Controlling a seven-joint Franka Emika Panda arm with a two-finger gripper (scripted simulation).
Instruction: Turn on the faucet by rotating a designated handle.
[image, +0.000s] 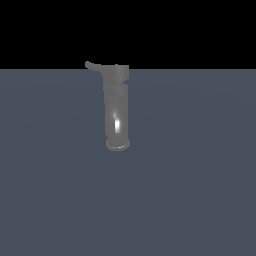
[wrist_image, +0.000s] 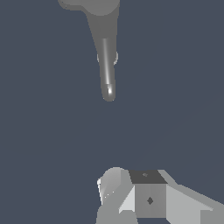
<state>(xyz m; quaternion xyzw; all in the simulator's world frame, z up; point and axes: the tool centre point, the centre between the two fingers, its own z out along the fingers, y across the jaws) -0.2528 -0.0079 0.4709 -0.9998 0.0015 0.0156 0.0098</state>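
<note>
The faucet (image: 116, 107) is a tall grey upright cylinder with a flared round base and a wider cap, standing on the flat grey floor. The handle (image: 93, 66) is a thin short lever sticking out from the cap toward the exterior view's left. In the wrist view I look down on the faucet's cap (wrist_image: 94, 6), and the body and spout run from it to a rounded shiny tip. My gripper (wrist_image: 129, 177) shows only in the wrist view, clear of the spout's tip and touching nothing. Its two fingers sit together with no gap and hold nothing.
The flat grey-blue floor (image: 190, 190) spreads all around the faucet. Beyond its far edge the background is black.
</note>
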